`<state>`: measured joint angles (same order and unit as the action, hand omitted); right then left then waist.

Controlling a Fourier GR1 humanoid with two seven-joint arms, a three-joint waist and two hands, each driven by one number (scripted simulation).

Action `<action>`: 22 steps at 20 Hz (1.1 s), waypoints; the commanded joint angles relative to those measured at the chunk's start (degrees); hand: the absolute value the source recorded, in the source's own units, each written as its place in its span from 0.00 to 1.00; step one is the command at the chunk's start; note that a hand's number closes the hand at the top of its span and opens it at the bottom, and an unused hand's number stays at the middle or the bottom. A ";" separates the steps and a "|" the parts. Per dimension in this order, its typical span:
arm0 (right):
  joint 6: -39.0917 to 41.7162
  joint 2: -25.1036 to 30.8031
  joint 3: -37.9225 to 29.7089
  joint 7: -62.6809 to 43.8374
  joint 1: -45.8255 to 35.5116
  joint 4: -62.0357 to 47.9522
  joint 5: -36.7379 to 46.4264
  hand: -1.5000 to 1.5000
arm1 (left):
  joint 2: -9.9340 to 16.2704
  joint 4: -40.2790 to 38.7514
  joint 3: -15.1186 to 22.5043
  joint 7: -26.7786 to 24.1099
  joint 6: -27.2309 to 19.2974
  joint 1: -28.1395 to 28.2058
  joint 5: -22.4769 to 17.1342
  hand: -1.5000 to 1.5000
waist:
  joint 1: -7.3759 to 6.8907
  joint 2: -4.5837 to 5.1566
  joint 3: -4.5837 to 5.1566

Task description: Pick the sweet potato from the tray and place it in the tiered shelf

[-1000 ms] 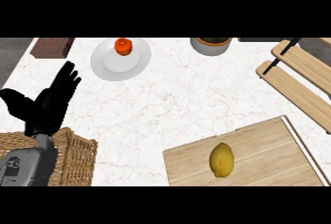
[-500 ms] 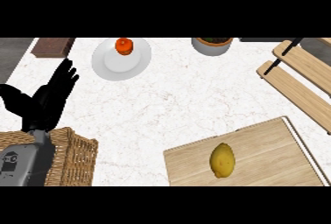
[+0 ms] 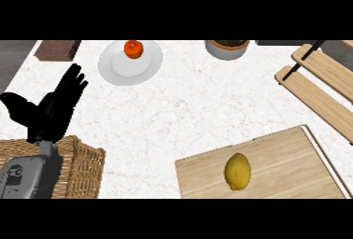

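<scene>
sweet potato (image 3: pixel 238 171) lies on wooden tray (image 3: pixel 289 161), untouched. tiered shelf (image 3: pixel 324 86) up and right of tray. left robot hand (image 3: pixel 55 109) far left of tray, above wicker basket (image 3: pixel 79 163), fingers straight, holding nothing. plate (image 3: pixel 121 70) with orange fruit (image 3: pixel 134 48) up and left of tray.

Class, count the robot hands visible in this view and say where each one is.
1: the left hand rests open at the view's left, above the wicker basket. The right hand is out of view.
</scene>
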<state>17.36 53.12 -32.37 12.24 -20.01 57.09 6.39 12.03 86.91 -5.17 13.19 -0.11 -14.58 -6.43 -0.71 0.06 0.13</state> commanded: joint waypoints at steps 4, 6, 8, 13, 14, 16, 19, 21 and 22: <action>-9.84 -1.60 -0.28 9.10 -8.40 -15.08 3.40 0.00 | -0.64 0.06 0.59 0.65 -0.60 -0.86 1.09 0.50 | -0.84 0.40 -0.25; -7.37 2.27 -2.60 11.01 -10.37 -19.17 1.63 0.00 | 0.26 -2.09 -0.61 -0.82 1.48 -1.59 -0.25 0.50 | -0.42 0.36 -0.22; -9.64 1.25 -1.70 10.70 -14.37 -20.61 1.92 0.00 | 0.35 -0.49 -1.03 -0.50 0.53 -0.37 0.20 0.50 | -0.80 0.30 -0.22; -3.51 9.01 -4.67 19.87 -14.89 -31.78 0.74 0.00 | -0.47 -0.24 -0.31 0.62 0.06 -0.59 0.57 0.50 | -0.88 0.45 -0.32; -1.02 9.20 -3.22 17.05 -16.48 -33.82 1.15 0.00 | -2.25 -3.47 0.87 -1.69 -0.96 -2.89 2.04 0.50 | -0.61 0.55 -0.29; 7.68 11.59 -1.98 14.70 -16.81 -34.35 0.62 0.00 | -1.05 -1.41 0.39 -0.45 0.01 -1.77 1.26 0.50 | -0.80 0.49 -0.30; 13.62 14.72 -3.17 14.29 -15.07 -39.28 -0.20 0.00 | -0.80 -0.48 -0.34 -0.51 0.40 -0.20 0.47 0.50 | -0.79 0.50 -0.36; 16.54 18.46 -4.23 14.08 -15.09 -41.51 -0.68 0.00 | 0.46 -0.54 -1.66 -0.03 0.52 -1.25 0.07 0.50 | -0.69 0.57 -0.39; 16.49 19.84 -4.08 14.81 -15.07 -41.86 -0.08 0.00 | -2.16 -0.68 1.12 0.17 -0.78 -1.92 1.61 0.50 | -0.72 0.76 -0.47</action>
<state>28.91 68.26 -35.70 26.19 -35.52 19.20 6.46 11.37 86.06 -5.41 12.81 0.28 -15.75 -5.79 -1.54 0.62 -0.24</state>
